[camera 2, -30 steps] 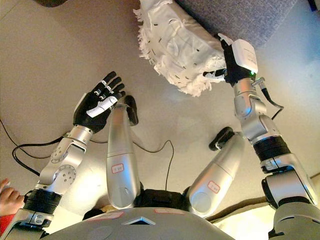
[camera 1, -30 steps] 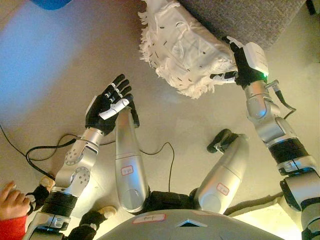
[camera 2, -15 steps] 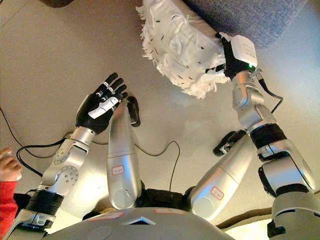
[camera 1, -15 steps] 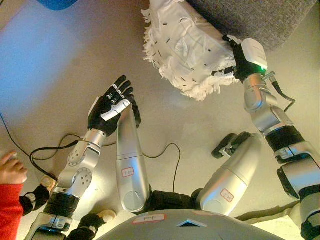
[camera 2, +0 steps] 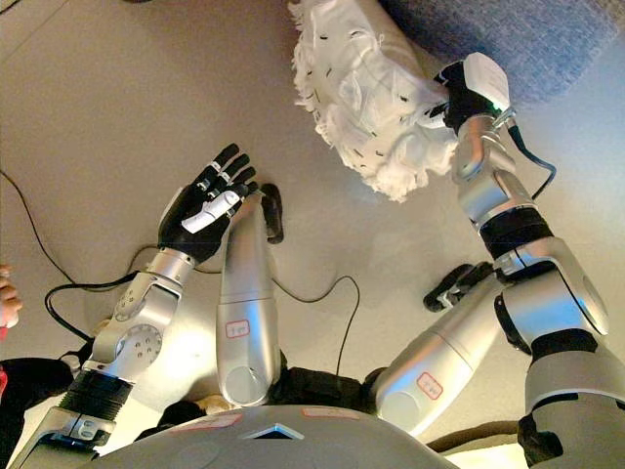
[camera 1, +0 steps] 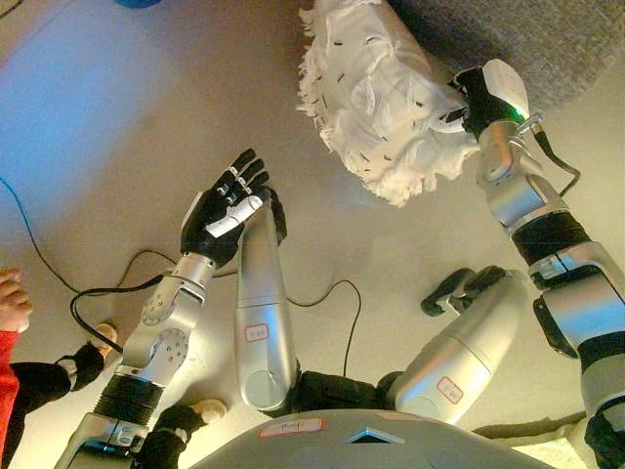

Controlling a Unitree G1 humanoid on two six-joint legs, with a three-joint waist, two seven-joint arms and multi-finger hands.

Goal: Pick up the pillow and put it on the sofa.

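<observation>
A white fringed pillow point(camera 1: 381, 93) with small dark marks rests against the grey sofa point(camera 1: 527, 39) at the top right. My right hand point(camera 1: 476, 98) is shut on the pillow's right edge, fingers curled into the cloth; it also shows in the right eye view point(camera 2: 456, 95). My left hand point(camera 1: 227, 207) is open and empty, palm up with fingers spread, over the floor to the lower left of the pillow and apart from it.
The beige floor point(camera 1: 117, 117) fills the left side. A person's hand and red sleeve point(camera 1: 8, 313) show at the left edge. A blue object point(camera 1: 137, 3) peeks in at the top edge.
My right hand has moved down at the pillow's right edge. My left hand has stayed open in much the same pose. The view has shifted slightly.
</observation>
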